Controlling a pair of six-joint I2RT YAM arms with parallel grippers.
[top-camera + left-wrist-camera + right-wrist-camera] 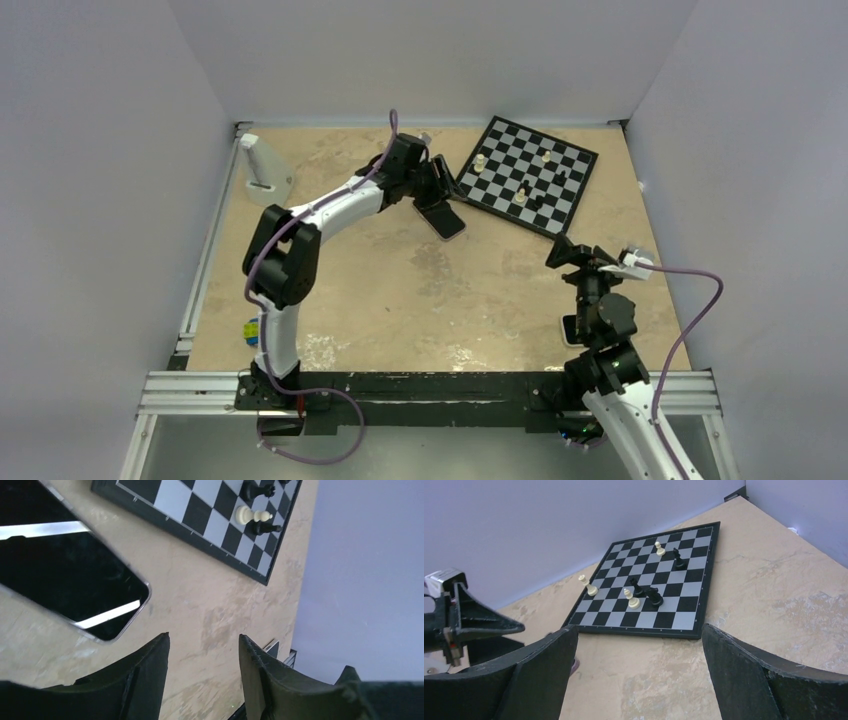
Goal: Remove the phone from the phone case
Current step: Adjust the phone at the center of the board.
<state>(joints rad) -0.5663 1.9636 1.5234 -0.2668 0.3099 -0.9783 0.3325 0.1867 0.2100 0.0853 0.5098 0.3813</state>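
- Starting nearest the arm bases, the right end effector (639, 630) hovered above the tabletop (400, 290), its fingers spread wide with nothing between them.
- Farther out, the left arm was extended toward the far middle. The left end effector (202, 642) had its fingers apart over bare tabletop and gripped nothing.
- Just beside one of its fingers (145, 680) lay the phone (75, 580), flat with its glossy screen up, and neither finger touched it.
- The phone case (149, 591) showed as a pale rim around the phone's edge, so the phone sat inside it.
- Beyond the phone, near it but apart, lay the chessboard (528, 175) with a few black and white pieces (633, 600) on it.
- At the far left corner stood a white stand (262, 170).
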